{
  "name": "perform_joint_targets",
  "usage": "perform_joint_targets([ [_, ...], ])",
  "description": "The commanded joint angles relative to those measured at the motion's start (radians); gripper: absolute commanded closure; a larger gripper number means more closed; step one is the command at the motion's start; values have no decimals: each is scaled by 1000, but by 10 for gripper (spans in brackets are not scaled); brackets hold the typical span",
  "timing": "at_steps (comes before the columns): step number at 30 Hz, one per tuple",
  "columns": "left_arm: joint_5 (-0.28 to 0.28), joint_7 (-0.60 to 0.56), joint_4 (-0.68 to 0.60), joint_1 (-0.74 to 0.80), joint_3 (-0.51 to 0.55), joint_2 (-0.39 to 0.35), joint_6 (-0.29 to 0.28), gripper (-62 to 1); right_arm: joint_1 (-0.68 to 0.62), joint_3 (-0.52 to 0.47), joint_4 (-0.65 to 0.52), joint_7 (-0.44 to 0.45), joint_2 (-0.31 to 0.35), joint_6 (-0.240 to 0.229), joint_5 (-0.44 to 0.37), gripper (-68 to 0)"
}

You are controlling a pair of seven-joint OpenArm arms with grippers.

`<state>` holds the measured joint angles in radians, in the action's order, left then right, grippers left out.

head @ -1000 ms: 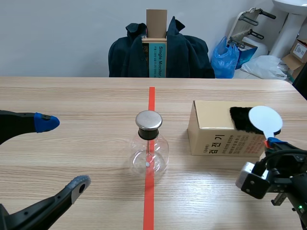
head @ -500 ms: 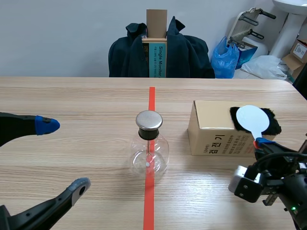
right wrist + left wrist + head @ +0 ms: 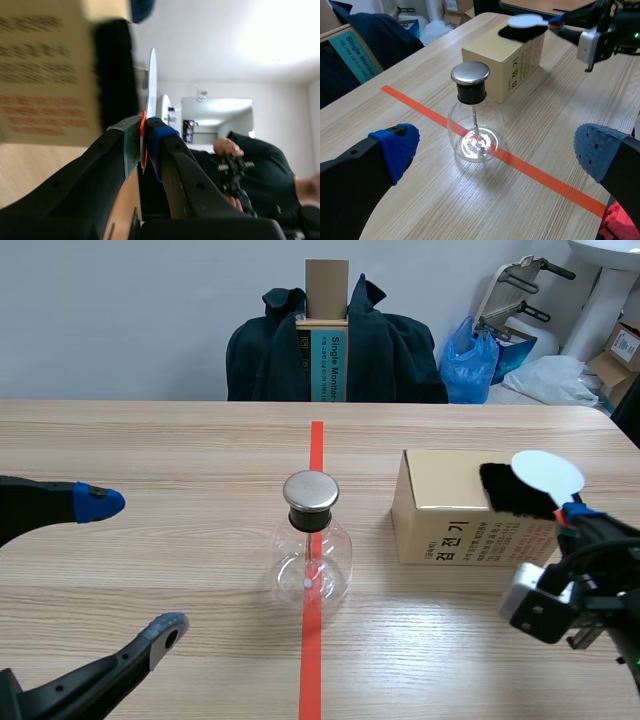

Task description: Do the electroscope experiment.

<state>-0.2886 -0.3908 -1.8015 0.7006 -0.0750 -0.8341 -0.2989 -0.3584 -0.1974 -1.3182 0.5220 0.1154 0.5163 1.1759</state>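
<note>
The electroscope, a clear glass flask with a metal cap, stands on the tape line at mid-table; it also shows ahead of my left gripper as the flask. My left gripper stands open to the flask's left. On the cardboard box lies a black fur cloth. My right gripper is shut on the red handle of a white disc paddle, whose disc is just above the fur. In the right wrist view the paddle is edge-on beside the fur.
An orange tape line runs down the table's middle. Beyond the far edge stands a chair draped with a dark jacket, with a blue bag to its right. A person appears behind my right gripper.
My right gripper swept the paddle left across the fur, then back right and slightly up. The left arm and the flask kept still.
</note>
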Motion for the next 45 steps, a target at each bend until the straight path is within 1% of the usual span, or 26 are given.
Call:
perform_joint_targets([
  [1, -7, -10, -6, -6, 10, 8, -1, -623, -11, -18, -70, -21, 36, 14, -34, -9],
  [8, -7, -8, 3, -6, 10, 8, -1, -623, -56, -21, -301, -135, 102, 14, -203, -9],
  [10, -6, -3, 3, -12, 10, 21, -1, -623, -55, -21, -363, -163, 116, 15, -253, -9],
  [12, -3, 43, 16, -39, 8, 48, -3, -623, -55, -24, -419, -174, 119, 21, -297, -9],
  [14, -3, 93, 45, -80, -7, 73, -3, -623, -55, -25, -466, -172, 119, 35, -320, -9],
  [15, -3, 114, 66, -108, -23, 81, -3, -604, -55, -25, -485, -172, 117, 38, -325, -9],
  [16, -4, 130, 92, -138, -42, 87, -3, -527, -55, -25, -506, -171, 116, 38, -328, -9],
  [17, -4, 142, 122, -171, -65, 89, -3, -435, -55, -25, -525, -169, 113, 38, -335, -9],
  [19, -7, 166, 187, -250, -114, 95, -18, -232, -55, -25, -562, -169, 111, 37, -354, -9],
  [20, -6, 176, 225, -298, -138, 102, -39, -130, -55, -25, -581, -168, 111, 37, -362, -9],
  [21, -6, 188, 262, -341, -158, 109, -61, -48, -55, -25, -595, -168, 111, 37, -369, -9],
  [22, -3, 201, 299, -385, -179, 118, -84, -14, -55, -25, -608, -163, 111, 37, -374, -9],
  [24, 1, 201, 379, -467, -221, 139, -114, -20, -55, -25, -629, -157, 111, 37, -380, -9],
  [26, 2, 188, 455, -540, -262, 164, -129, -20, -55, -17, -642, -153, 111, 37, -385, -9],
  [28, 16, 165, 522, -602, -298, 194, -142, -20, -55, -5, -649, -145, 111, 37, -397, -9],
  [32, 84, 128, 633, -689, -362, 250, -142, -28, -55, 38, -649, -108, 111, 37, -392, -9],
  [36, 143, 64, 711, -724, -411, 288, -141, -28, -55, 111, -648, -105, 111, 33, -334, -8],
  [37, 148, 55, 726, -732, -422, 296, -141, -28, -55, 132, -648, -105, 111, 30, -320, -8],
  [40, 160, 35, 762, -745, -443, 317, -141, -28, -55, 210, -646, -109, 108, 0, -276, -8],
  [41, 167, 33, 770, -748, -443, 323, -141, -28, -50, 234, -641, -111, 104, -2, -256, -9],
  [43, 181, 22, 786, -752, -443, 335, -138, -28, -34, 285, -614, -116, 94, -6, -215, -8],
  [45, 182, 15, 793, -752, -443, 341, -133, -28, -14, 328, -565, -120, 80, -9, -169, -9],
])
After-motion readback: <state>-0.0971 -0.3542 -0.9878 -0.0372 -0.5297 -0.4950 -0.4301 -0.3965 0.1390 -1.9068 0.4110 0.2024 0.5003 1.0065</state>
